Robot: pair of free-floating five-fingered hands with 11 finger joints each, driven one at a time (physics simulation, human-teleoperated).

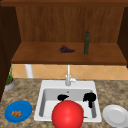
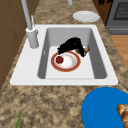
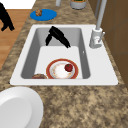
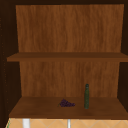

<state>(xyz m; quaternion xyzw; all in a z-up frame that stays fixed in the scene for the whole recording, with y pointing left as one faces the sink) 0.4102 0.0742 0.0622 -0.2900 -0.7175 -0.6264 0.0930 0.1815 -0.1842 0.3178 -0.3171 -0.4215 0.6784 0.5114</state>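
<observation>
Recorded plate (image 2: pixel 65 61) lying flat on floor of sink (image 1: pixel 52 83) basin, toward near wall. Round, with broad red rim, thin darker ring inside it, white centre; looked the same from right side. Carried small red fruit (image 2: pixel 59 59), round and glossy, on far part of white centre, toward faucet (image 1: pixel 68 76). Noted brown lump (image 3: pixel 38 76) on basin floor just beside plate rim, at near right; kind could not be told. Saw in front view a large red round shape (image 1: pixel 67 114) over near edge of sink; could not tell whether this was the same plate. Logged left hand (image 1: pixel 62 97) over middle of basin and right hand (image 1: pixel 90 98) to its right, apart from each other, both beyond red round shape; could not tell open or closed for either. From left side, found a hand (image 2: pixel 72 45) low in basin at right edge of plate, next to brown lump; contact could not be told. From right side, found a hand (image 3: pixel 58 37) over left part of basin, well apart from plate. Could not match either of these to left or right. On counter: blue plate (image 1: pixel 18 111) with brown food (image 1: pixel 16 114) left of sink, white plate (image 1: pixel 115 115) right of sink, potted plant (image 1: pixel 9 81) at far left. On shelf (image 1: pixel 37 53) above: purple grapes (image 1: pixel 66 49) and, near them to the right, dark green bottle (image 1: pixel 86 43), upright. Checked bottle for label: too blurred to read.
</observation>
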